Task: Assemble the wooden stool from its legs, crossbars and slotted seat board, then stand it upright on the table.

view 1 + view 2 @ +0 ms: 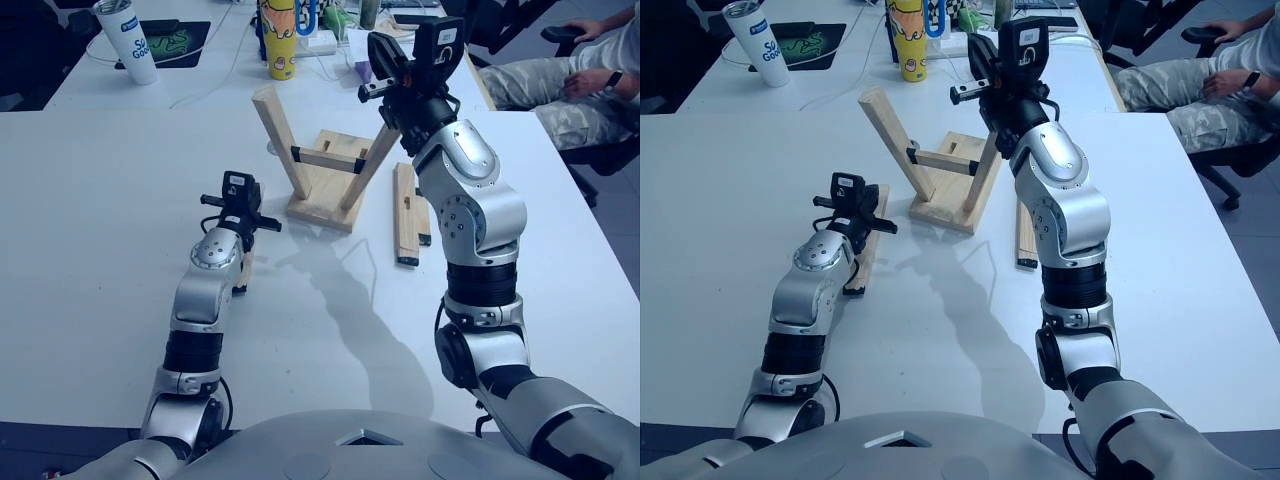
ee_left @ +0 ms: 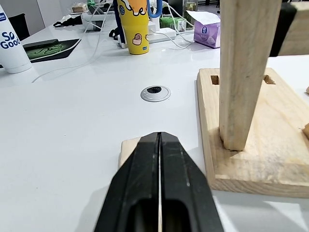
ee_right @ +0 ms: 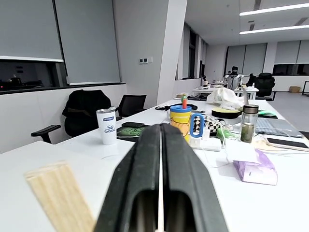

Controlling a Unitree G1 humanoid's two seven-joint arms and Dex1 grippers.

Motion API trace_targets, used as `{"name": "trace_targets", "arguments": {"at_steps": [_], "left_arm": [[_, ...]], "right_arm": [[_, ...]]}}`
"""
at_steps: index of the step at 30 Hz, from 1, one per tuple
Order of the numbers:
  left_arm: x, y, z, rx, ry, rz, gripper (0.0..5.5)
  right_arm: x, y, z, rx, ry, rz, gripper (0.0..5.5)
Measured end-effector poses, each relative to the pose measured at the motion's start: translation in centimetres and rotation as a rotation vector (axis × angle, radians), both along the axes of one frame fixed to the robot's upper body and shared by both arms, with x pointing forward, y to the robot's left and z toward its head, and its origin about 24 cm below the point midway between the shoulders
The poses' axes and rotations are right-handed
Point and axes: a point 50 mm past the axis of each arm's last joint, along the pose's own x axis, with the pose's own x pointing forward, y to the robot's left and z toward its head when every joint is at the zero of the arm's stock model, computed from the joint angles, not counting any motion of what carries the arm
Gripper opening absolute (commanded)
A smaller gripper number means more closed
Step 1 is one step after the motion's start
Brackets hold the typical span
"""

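Noting fingers pressed together, nothing held: left gripper point(image 2: 160, 140), right gripper point(image 3: 161, 130). Nearby loose legs point(image 1: 405, 215) look stiff, light; best pinched mid-length.

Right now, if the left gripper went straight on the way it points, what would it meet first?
Likely the end of the loose wooden piece under the left gripper, though depth is unclear. Otherwise bare table up to the round grommet; the seat board stands aside.

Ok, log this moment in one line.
seat board: two legs, crossbar fitted | left gripper: shut over loose leg | right gripper: shut, raised | spare pieces: beside board
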Motion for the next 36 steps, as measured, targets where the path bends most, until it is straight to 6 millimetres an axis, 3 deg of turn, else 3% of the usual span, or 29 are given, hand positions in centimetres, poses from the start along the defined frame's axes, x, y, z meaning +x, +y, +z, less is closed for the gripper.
{"name": "trace_targets", "arguments": {"at_steps": [4,6,9,14,16,21,26,29,33,36], "left_arm": [[0.0,0.1,0.0,0.0,-0.003,0.005,0.0],[0.0,0.1,0.0,-0.001,-0.005,0.006,0.0],[0.0,0.3,0.1,-0.003,-0.007,0.013,0.0],[0.1,0.5,0.1,-0.004,-0.009,0.019,0.0],[0.1,0.5,0.1,-0.004,-0.01,0.019,0.0],[0.1,0.5,0.1,-0.003,-0.01,0.015,0.0],[0.4,2.1,0.1,0.012,-0.01,0.077,0.0],[0.6,4.5,0.4,0.042,-0.021,0.154,0.0],[0.5,6.5,0.6,0.071,-0.026,0.202,0.0],[0.5,6.6,0.6,0.071,-0.02,0.185,0.0]], "right_arm": [[0.4,-2.8,3.5,0.099,-0.158,-0.134,0.02],[1.4,-4.5,3.5,0.033,-0.156,-0.215,0.02],[2.9,-6.4,-0.4,-0.139,-0.017,-0.234,0.02],[3.4,-7.4,-6.3,-0.494,0.128,-0.026,0.02],[3.2,-6.9,-7.2,-0.557,0.129,0.041,0.02],[0.9,-3.1,-9.1,-0.648,0.078,0.352,0.02],[-1.3,3.0,-8.1,-0.584,-0.015,0.537,0.02],[-2.1,5.1,-7.5,-0.549,-0.028,0.558,0.02],[-1.3,4.5,-7.2,-0.541,-0.006,0.458,0.02],[1.8,1.1,-7.1,-0.6,0.072,0.247,0.02]]}}
